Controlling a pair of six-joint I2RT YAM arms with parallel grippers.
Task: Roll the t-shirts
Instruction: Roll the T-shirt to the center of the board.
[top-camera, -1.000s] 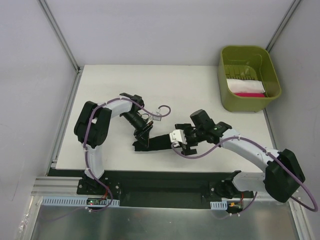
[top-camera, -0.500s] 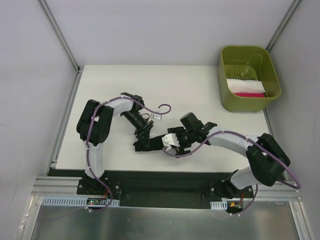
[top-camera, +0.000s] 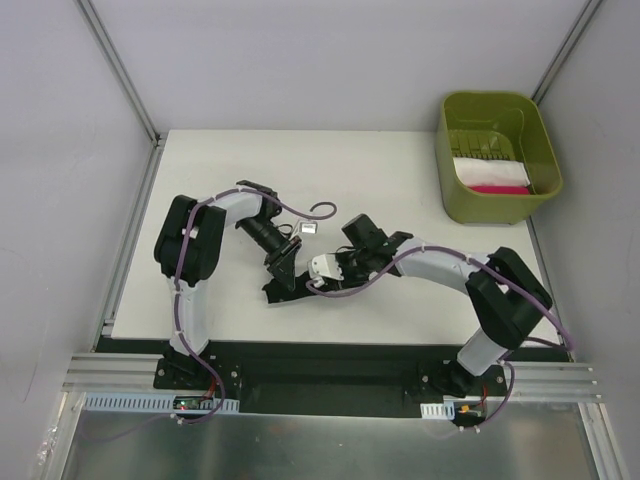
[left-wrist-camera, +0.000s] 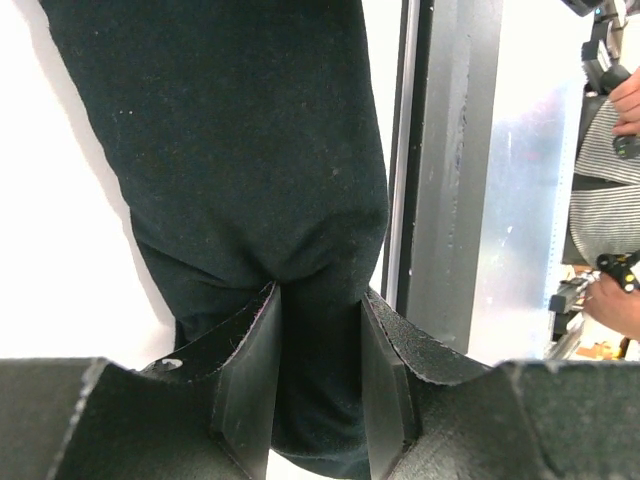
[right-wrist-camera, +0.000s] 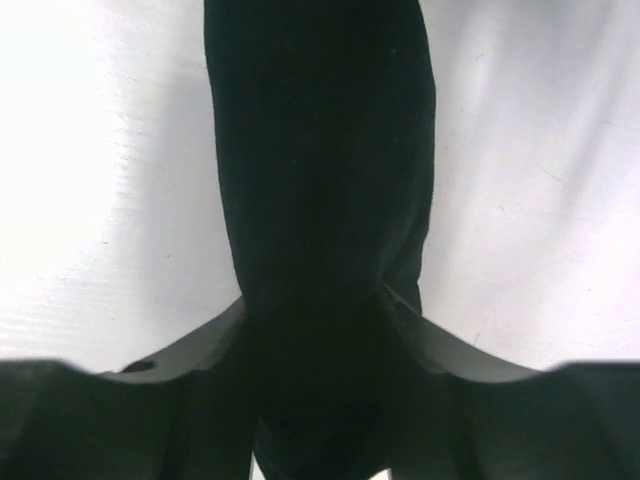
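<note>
Rolled black t-shirt (top-camera: 300, 292) on the white table (top-camera: 400, 180), gripped by both grippers.
The left gripper (left-wrist-camera: 318, 300) has its jaws only partly apart, and its fingers (left-wrist-camera: 250, 370) pinch a fold of the cloth, which bulges out above them. The right gripper (right-wrist-camera: 315, 300) is just beside it. Its jaws press on the roll from both sides, and the cloth fills the whole gap and gets narrower there. The shirt lies near the front edge of the table, well apart from the green bin (top-camera: 445, 150).

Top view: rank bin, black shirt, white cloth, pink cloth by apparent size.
1. bin
2-3. white cloth and black shirt: these look alike, and the shirt is partly hidden, so unranked.
4. pink cloth, only a sliver shows.
</note>
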